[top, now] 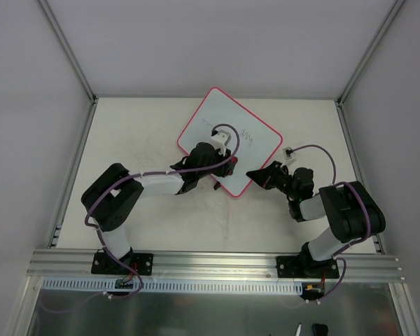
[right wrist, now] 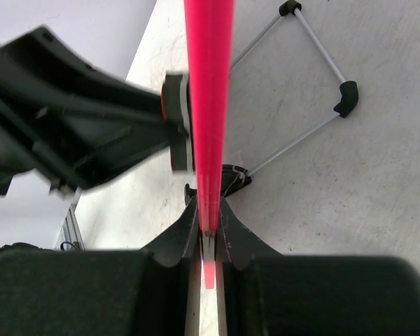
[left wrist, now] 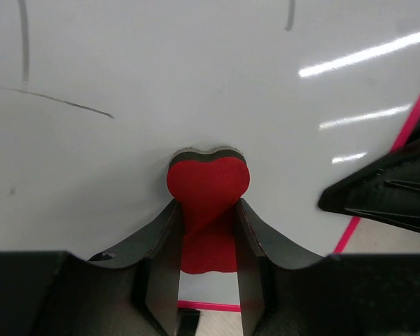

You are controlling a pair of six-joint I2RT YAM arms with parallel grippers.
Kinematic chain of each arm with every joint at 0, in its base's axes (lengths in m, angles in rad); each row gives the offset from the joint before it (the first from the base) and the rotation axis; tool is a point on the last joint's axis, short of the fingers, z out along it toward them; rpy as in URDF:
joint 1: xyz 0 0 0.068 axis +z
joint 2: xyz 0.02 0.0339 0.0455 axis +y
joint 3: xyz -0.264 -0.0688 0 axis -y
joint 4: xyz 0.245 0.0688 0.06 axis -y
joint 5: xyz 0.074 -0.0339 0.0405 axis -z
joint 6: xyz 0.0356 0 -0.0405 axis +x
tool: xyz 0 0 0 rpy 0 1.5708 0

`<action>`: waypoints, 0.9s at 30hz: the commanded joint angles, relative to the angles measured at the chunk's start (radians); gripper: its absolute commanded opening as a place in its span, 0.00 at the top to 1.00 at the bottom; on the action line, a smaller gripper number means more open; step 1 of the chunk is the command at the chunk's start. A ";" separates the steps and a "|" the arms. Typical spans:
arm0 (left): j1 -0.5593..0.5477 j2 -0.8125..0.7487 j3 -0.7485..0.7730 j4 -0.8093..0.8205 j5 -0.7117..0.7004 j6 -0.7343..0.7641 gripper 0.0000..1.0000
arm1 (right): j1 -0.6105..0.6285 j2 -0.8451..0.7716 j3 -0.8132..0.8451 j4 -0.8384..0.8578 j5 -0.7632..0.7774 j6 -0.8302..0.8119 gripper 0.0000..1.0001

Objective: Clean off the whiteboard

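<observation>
The whiteboard (top: pixel 227 133) sits on the tabletop (top: pixel 140 126) just ahead of both tools, turned corner-on to you. Judge it light, thin and stiff, with a glossy face likely to skate under a sideways push, so it needs bracing at the rim. The pink frame (right wrist: pixel 208 84) is the place to grip.

Your right tool (right wrist: pixel 208 222) does that. Its jaws are nearly together and pinch the frame edge-on at the board's near right side.

Your left tool (left wrist: pixel 208 217) is narrowed onto a red eraser (left wrist: pixel 208 180), clamped by its waist. The eraser's dark felt face is against the board directly ahead of the fingertips. Thin dark scribbles (left wrist: pixel 56 100) lie beyond and to the left of the eraser. A wire stand (right wrist: pixel 315 77) rests on the tabletop behind the whiteboard.
</observation>
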 commanded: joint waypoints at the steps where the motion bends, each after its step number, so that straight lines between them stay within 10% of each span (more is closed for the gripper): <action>1: 0.135 0.067 0.028 -0.121 0.013 -0.024 0.84 | 0.009 -0.029 0.026 0.250 -0.049 -0.018 1.00; 12: 0.306 0.231 0.331 -0.328 0.110 -0.035 0.84 | 0.011 -0.032 0.025 0.250 -0.049 -0.018 1.00; 27: 0.378 0.144 0.238 -0.345 0.070 -0.132 0.83 | 0.009 -0.039 0.023 0.250 -0.052 -0.017 1.00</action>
